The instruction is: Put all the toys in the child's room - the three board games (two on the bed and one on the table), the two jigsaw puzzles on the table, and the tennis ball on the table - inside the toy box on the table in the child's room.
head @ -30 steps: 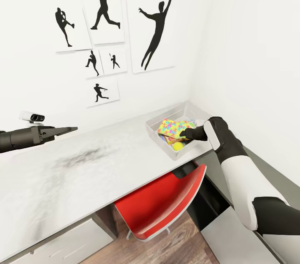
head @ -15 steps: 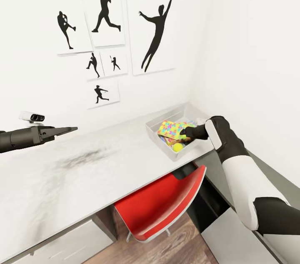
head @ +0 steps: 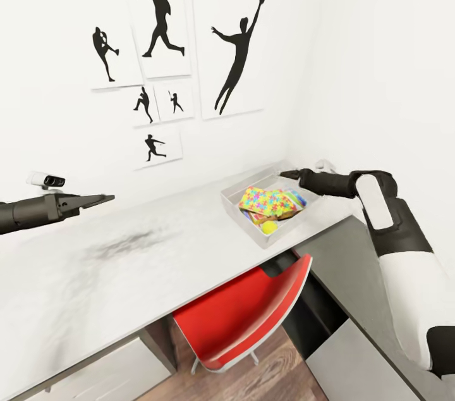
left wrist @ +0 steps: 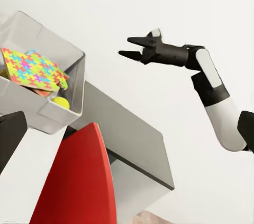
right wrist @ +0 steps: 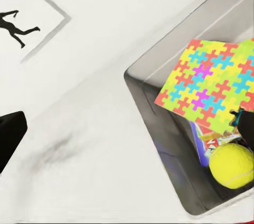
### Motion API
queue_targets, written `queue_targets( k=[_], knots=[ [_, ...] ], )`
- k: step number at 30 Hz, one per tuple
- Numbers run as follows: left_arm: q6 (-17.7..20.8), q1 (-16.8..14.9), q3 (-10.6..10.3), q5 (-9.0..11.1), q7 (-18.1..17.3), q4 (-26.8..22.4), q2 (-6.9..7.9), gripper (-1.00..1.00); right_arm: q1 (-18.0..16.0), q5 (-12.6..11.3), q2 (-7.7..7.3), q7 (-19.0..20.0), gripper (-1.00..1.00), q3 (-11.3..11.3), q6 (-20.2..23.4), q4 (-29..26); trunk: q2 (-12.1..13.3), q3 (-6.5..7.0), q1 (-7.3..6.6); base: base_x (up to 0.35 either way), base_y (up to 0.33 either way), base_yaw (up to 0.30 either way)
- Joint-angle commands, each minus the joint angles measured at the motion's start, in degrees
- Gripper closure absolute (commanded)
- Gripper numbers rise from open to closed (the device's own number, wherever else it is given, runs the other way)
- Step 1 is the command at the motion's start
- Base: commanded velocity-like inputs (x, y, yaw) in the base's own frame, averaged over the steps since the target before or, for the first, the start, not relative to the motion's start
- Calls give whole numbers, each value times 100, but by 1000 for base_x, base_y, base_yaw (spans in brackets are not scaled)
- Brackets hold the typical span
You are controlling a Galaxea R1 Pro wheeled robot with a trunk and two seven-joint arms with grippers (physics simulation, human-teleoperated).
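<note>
- Your right gripper [head: 289, 174] sits right of centre in the head view, above the far rim of the toy box [head: 243, 217]. In the left wrist view [left wrist: 131, 47] its two fingers stand spread apart with nothing between them.
- Your left gripper [head: 101, 200] is at the left edge of the head view, held over the table [head: 95, 274] and well apart from the toy box. Its fingers look open and carry nothing, though the angle is shallow.
- The toy box stands on the table near its right end, at centre right of the head view. It holds a jigsaw puzzle [head: 265, 200] lying on top, tilted, its multicoloured face up; the right wrist view shows it at upper right [right wrist: 211, 83].
- The tennis ball [head: 270, 227] rests in the near corner of the toy box, just beside the puzzle; in the right wrist view it is at lower right [right wrist: 231, 165], against the box wall.
- Edges of further flat items show under the puzzle: an orange one [head: 295, 199] and a blue one [head: 302, 201]. You cannot tell from these views which toys they are.
- A red chair [head: 243, 312] is tucked under the table, in the lower centre of the head view.
- Black sports-silhouette pictures [head: 237, 53] hang on the white wall in the upper part of the head view.
</note>
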Motion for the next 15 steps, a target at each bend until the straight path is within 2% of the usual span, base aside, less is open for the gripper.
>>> queue_targets(
  k=[1, 2, 3, 5, 7, 10, 13, 14, 15],
  knots=[
    [47, 15, 18, 13, -8, 20, 6, -100, 90, -185, -91, 115, -100, 2, 15, -57, -11, -1, 4, 0, 0, 0],
    [47, 70, 64, 13, -13, 54, 12, -100, 281, -592, -256, 235, -100, -2, 15, -144, -11, 8, 4, 0, 0, 0],
    [47, 105, 88, 13, -18, 66, 14, -100, 378, -782, -340, 291, -100, -3, 15, -178, -11, 18, 4, 0, 0, 0],
    [47, 272, 201, 2, -47, 96, 20, -100, 776, -1392, -676, 497, -100, -12, 15, -272, -11, 36, 4, 0, 0, 0],
    [47, 443, 283, -13, -63, 109, 18, -100, 1131, -1730, -935, 715, -100, -21, 15, -313, -11, 55, 4, 0, 0, 0],
    [47, 703, 333, -24, -71, 115, 22, -100, 1568, -1906, -1146, 1324, -100, -172, 15, -335, -11, 83, 4, 0, 0, 0],
    [47, 971, 367, -24, -78, 116, 23, -100, 2114, -1920, -1203, 1951, -100, -393, -28, -340, -11, 112, 4, 0, 0, 0],
    [47, 1033, 383, -24, -81, 117, 23, -100, 2242, -1918, -1210, 2052, -100, -439, -96, -340, -11, 121, 4, 0, 0, 0],
    [46, 1168, 434, -28, -94, 117, 26, -100, 2506, -1915, -1221, 2231, -100, -524, -287, -339, -11, 131, 4, 0, 0, 0]
  ],
)
